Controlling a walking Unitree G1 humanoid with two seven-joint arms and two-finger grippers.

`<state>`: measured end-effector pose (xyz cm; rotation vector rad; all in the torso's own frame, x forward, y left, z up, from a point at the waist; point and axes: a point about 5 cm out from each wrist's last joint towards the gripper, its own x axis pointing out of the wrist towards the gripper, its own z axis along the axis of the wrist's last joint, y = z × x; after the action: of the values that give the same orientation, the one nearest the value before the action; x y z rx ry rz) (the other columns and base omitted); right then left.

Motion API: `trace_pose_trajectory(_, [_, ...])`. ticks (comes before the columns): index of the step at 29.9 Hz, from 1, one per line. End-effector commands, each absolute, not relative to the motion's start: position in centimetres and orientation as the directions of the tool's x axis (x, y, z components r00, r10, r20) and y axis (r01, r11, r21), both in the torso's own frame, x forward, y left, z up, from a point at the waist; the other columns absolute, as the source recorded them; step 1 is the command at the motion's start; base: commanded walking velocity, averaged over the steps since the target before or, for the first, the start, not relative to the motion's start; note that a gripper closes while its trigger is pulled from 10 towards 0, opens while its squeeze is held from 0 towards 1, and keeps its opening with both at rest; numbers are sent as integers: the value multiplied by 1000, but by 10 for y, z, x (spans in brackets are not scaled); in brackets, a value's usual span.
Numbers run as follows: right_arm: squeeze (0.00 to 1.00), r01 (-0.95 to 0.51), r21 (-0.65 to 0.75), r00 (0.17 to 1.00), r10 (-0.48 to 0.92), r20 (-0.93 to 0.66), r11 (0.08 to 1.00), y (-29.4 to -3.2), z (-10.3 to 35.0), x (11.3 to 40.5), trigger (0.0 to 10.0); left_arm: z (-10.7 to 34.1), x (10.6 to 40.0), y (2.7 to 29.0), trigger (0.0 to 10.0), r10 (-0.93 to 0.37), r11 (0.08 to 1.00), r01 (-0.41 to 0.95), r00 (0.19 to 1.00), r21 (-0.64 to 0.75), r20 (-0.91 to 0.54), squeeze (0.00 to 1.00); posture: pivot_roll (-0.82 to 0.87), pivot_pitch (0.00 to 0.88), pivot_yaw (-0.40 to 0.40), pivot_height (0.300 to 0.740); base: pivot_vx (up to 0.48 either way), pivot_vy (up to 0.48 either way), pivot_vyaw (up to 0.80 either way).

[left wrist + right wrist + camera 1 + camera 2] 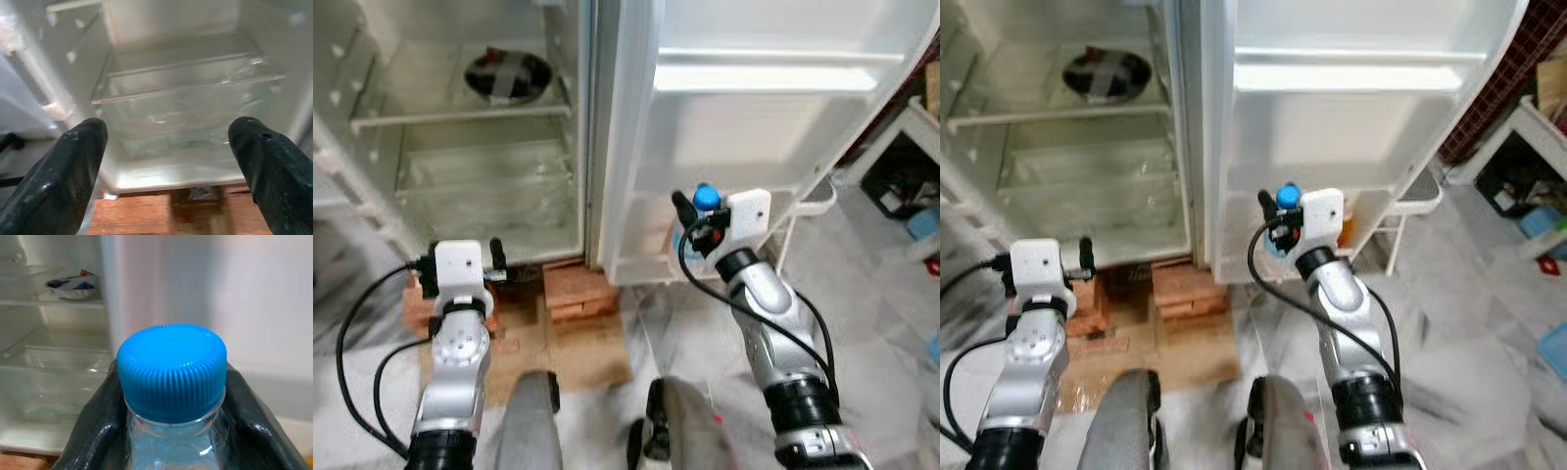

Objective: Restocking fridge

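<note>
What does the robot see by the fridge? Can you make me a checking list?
Surface: pale tiled floor, brown cardboard sheet before the fridge.
Job's things: clear plastic bottle with blue ribbed cap; open white fridge with bare glass shelves; white door shelf.
Clutter: dark round bowl on the upper shelf; red bricks under the fridge.
Grippers: right claw shut on the bottle by the door; left claw open, low before the fridge.
Cables: black cables along both arms.
Surroundings: white rack at the right.
</note>
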<state>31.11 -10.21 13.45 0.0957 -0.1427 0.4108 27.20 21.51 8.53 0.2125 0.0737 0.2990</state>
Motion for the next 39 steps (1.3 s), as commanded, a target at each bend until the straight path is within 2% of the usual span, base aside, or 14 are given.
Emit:
trace_pose_trajectory(1, [0,-402,49,904,388,178,914,-107,140,312,10000,83,272,210,10000,289,938,-273,956,212,-48,0,58,144,-84,641,356,0,0])
trace_pose_trajectory(7, [0,-399,44,905,386,180,916,-108,141,313,10000,83,272,209,10000,285,940,-269,957,209,-48,0,58,141,-85,641,346,0,0])
trace_pose_trajectory(20, [0,-397,47,906,384,178,917,-108,140,312,10000,82,272,208,10000,285,941,-269,957,205,-55,0,55,146,-87,641,0,0,0])
trace_pose_trajectory(34, [0,-389,56,912,375,168,920,-109,137,312,10000,84,272,208,10000,295,935,-281,955,215,-33,0,55,151,-83,536,0,0,0])
trace_pose_trajectory(39, [0,-391,50,912,379,156,919,-108,136,311,10000,85,273,208,10000,298,934,-286,954,214,-26,0,55,151,-82,536,0,0,0])
